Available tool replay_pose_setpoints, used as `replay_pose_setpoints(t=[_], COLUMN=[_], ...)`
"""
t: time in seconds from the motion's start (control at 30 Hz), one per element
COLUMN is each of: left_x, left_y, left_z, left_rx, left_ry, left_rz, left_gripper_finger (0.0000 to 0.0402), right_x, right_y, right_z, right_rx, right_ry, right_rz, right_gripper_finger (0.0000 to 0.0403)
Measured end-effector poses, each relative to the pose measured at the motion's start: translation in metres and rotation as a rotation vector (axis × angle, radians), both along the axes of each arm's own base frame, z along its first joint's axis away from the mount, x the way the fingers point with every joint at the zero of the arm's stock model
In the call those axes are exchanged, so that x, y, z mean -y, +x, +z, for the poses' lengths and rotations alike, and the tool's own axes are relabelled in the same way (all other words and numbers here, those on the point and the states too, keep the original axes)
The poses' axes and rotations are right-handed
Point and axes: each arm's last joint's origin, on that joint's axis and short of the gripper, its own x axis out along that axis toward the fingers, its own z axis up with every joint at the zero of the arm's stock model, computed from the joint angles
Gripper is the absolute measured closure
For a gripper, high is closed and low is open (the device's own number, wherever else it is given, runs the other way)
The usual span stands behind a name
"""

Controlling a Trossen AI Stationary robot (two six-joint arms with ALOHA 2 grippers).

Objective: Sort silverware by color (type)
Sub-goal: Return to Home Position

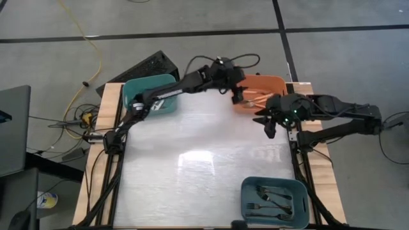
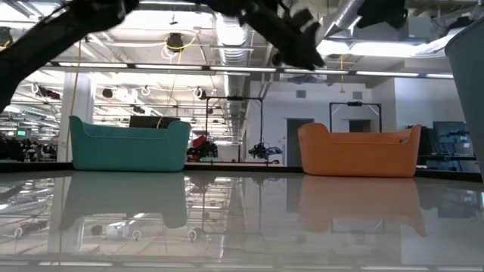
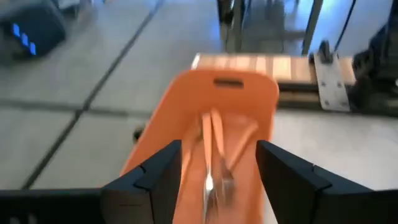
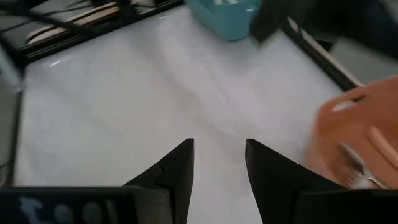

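Orange-handled forks [image 1: 255, 99] lie in the orange bin [image 1: 271, 81] at the table's far right. My left gripper [image 1: 238, 97] hangs over that bin's left part, open. In the left wrist view the forks [image 3: 211, 149] show blurred in the bin [image 3: 249, 93], between and beyond the spread fingers of my left gripper [image 3: 217, 146]. My right gripper [image 1: 268, 128] hovers above the table just near-side of the orange bin, open and with nothing between its fingers [image 4: 219, 143]. Black forks [image 1: 271, 199] lie in the blue-grey bin [image 1: 246, 191] at the near right.
A teal bin [image 1: 137, 89] stands at the far left, with my left arm reaching over it. In the low view the teal bin [image 2: 128, 147] and the orange bin [image 2: 359, 151] stand at the far edge. The glossy white table top [image 1: 192, 160] lies between the bins.
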Motion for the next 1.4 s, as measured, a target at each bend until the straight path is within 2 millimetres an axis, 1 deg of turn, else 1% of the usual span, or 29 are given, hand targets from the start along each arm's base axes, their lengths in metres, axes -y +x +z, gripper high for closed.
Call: replay_pose_setpoints(t=[0.13,0.27,0.33,0.4,0.5,0.57,0.63,0.73,0.8,0.87,0.93,1.03,1.1,1.13,1.17,1.27,1.33,1.37,1.4], left_x=[0.022,0.060,0.085,0.114,0.162,0.192,0.219,0.251,0.267,0.273,0.270,0.250,0.231,0.220,0.209,0.183,0.173,0.171,0.169], left_y=[-0.038,-0.083,-0.100,-0.116,-0.139,-0.159,-0.181,-0.214,-0.238,-0.257,-0.271,-0.284,-0.293,-0.298,-0.303,-0.324,-0.339,-0.348,-0.355], left_z=[0.036,0.073,0.084,0.091,0.099,0.100,0.095,0.068,0.049,0.030,0.013,-0.014,-0.030,-0.036,-0.040,-0.046,-0.042,-0.041,-0.040], left_rx=[-0.121,-0.232,-0.296,-0.350,-0.374,-0.369,-0.361,-0.314,-0.204,-0.054,0.129,0.312,0.346,0.347,0.349,0.384,0.447,0.470,0.494], left_ry=[-0.116,-0.199,-0.182,-0.133,-0.060,-0.037,-0.036,-0.067,-0.108,-0.161,-0.244,-0.346,-0.407,-0.428,-0.442,-0.479,-0.487,-0.485,-0.478], left_rz=[0.044,0.056,0.086,0.117,0.078,0.005,-0.072,-0.181,-0.271,-0.334,-0.360,-0.370,-0.348,-0.316,-0.278,-0.200,-0.199,-0.204,-0.201], left_gripper_finger=[0.0213,0.0219,0.0226,0.0235,0.0254,0.0268,0.0281,0.0301,0.0314,0.0327,0.0344,0.0379,0.0395,0.0397,0.0398,0.0401,0.0401,0.0401,0.0401], right_x=[-0.012,-0.027,-0.037,-0.048,-0.066,-0.078,-0.091,-0.110,-0.123,-0.130,-0.129,-0.113,-0.099,-0.092,-0.085,-0.061,-0.044,-0.036,-0.029], right_y=[0.002,0.009,0.014,0.022,0.038,0.050,0.063,0.083,0.098,0.113,0.128,0.142,0.144,0.142,0.138,0.120,0.105,0.097,0.089], right_z=[0.002,0.005,0.007,0.010,0.012,0.010,0.005,-0.006,-0.014,-0.023,-0.030,-0.038,-0.038,-0.036,-0.033,-0.020,-0.021,-0.025,-0.034], right_rx=[0.020,0.080,0.121,0.173,0.252,0.282,0.303,0.330,0.352,0.367,0.379,0.356,0.332,0.317,0.310,0.344,0.399,0.431,0.456], right_ry=[0.005,0.046,0.071,0.082,0.082,0.082,0.091,0.096,0.080,0.082,0.126,0.167,0.146,0.121,0.093,0.022,-0.007,-0.014,-0.012], right_rz=[0.093,0.155,0.196,0.223,0.238,0.250,0.256,0.229,0.213,0.218,0.248,0.260,0.268,0.274,0.271,0.259,0.249,0.242,0.236], right_gripper_finger=[0.0237,0.0237,0.0237,0.0237,0.0237,0.0237,0.0237,0.0237,0.0238,0.0248,0.0269,0.0324,0.0370,0.0383,0.0387,0.0378,0.0376,0.0378,0.0382])
